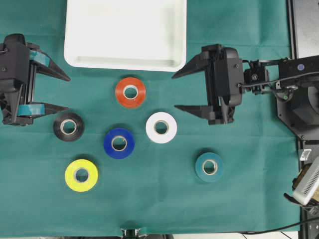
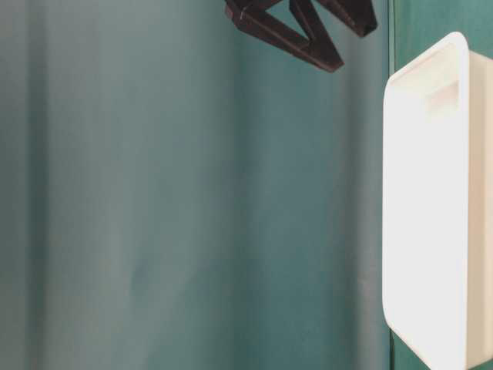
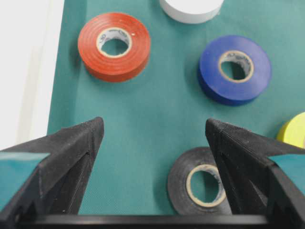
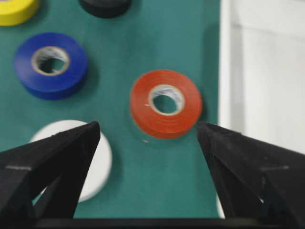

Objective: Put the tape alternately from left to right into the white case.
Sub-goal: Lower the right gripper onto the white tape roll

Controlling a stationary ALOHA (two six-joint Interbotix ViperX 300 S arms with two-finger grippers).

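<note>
Several tape rolls lie flat on the green cloth: red-orange (image 1: 130, 92), white (image 1: 161, 127), black (image 1: 69, 126), blue (image 1: 119, 143), yellow (image 1: 81, 175) and teal (image 1: 209, 167). The white case (image 1: 79, 59) sits at the back with nothing in it. My left gripper (image 1: 68, 92) stands open at the left edge, and its lower finger hangs just behind the black roll (image 3: 188, 188). At the right, my right gripper (image 1: 174, 91) is open too, pointing at the red-orange roll (image 4: 166, 103) with the white roll (image 4: 102, 157) under its left finger. Neither holds anything.
The green cloth (image 1: 249, 199) covers the table. The right arm's base and cables (image 1: 294, 94) stand at the right edge. In the table-level view the case's rim (image 2: 389, 231) fills the right side and dark gripper fingers (image 2: 308, 31) show at the top.
</note>
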